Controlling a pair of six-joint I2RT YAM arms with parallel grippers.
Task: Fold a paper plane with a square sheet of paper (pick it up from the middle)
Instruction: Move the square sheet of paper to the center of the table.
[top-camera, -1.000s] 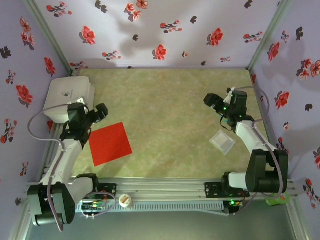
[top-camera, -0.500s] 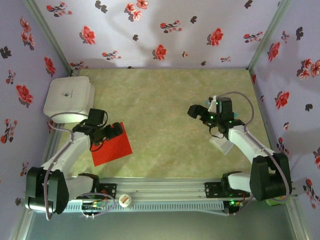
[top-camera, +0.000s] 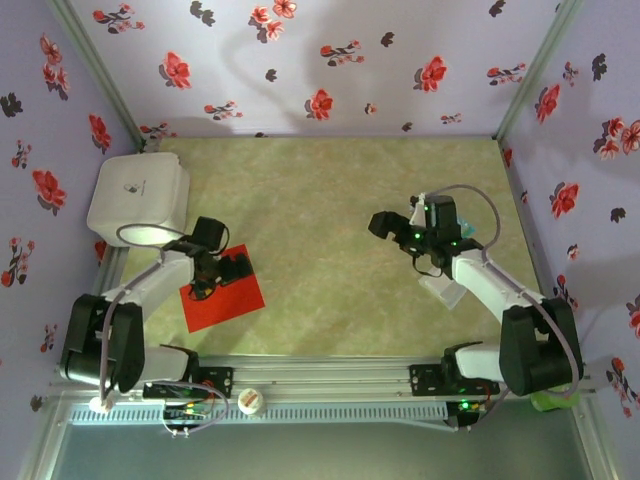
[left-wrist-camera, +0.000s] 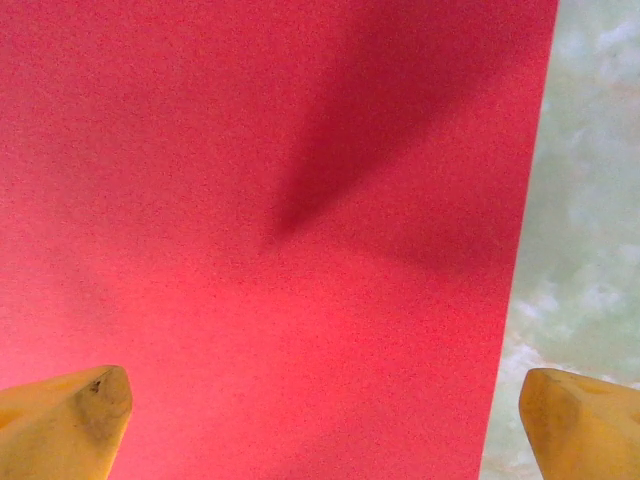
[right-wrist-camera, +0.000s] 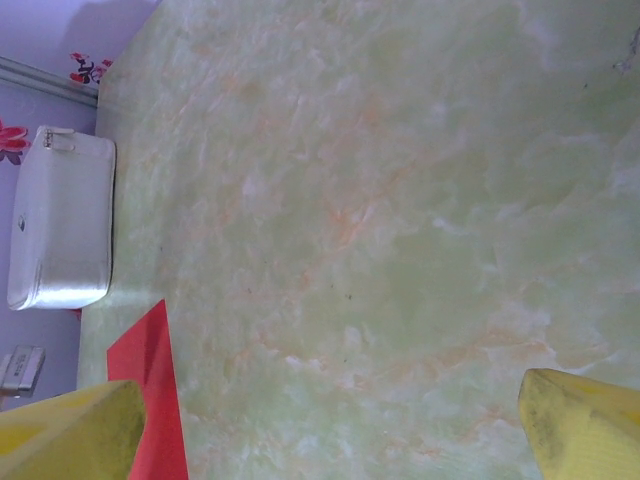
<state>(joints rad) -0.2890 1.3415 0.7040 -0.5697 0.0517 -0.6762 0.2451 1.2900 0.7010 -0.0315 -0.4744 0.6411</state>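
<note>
Top external view: the square sheet of paper (top-camera: 225, 300) lies flat at lower left, the left gripper (top-camera: 232, 268) over it, jaws spread; the right gripper (top-camera: 383, 224), mid-right, also spread. Expect thin, light, limp stock, prone to sliding. Pinch up its middle.

Green marbled table (top-camera: 330, 200): red sheet (top-camera: 222, 305), white case (top-camera: 138, 195), small packet (top-camera: 443, 290).

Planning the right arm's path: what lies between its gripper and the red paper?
Bare green table, from the right gripper to the square sheet of paper, in the top view.
</note>
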